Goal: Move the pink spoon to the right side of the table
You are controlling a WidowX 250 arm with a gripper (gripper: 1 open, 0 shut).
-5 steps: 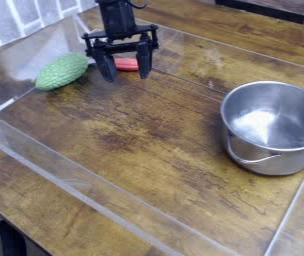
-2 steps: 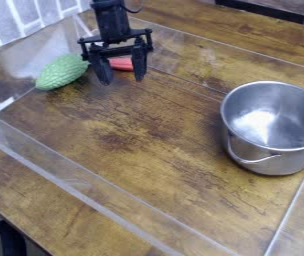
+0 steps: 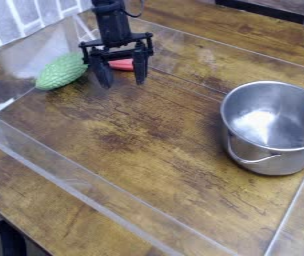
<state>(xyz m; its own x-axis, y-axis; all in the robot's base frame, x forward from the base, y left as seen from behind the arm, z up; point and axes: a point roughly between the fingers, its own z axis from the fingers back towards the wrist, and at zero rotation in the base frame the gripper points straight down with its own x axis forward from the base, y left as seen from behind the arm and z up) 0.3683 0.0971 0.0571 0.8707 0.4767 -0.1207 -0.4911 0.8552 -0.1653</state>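
Observation:
The pink spoon (image 3: 121, 65) lies flat on the table (image 3: 155, 130) at the far left, mostly hidden behind my gripper. My black gripper (image 3: 123, 74) hangs over it with its fingers spread open, one on each side of the spoon, tips close to the tabletop. It holds nothing that I can see.
A green bumpy oval object (image 3: 61, 71) lies just left of the gripper. A steel pot (image 3: 272, 124) stands at the right. A clear plastic rim (image 3: 61, 170) edges the tabletop along the front and left.
The gripper has shifted slightly left and lower over the spoon. The spoon, green object and pot have not moved.

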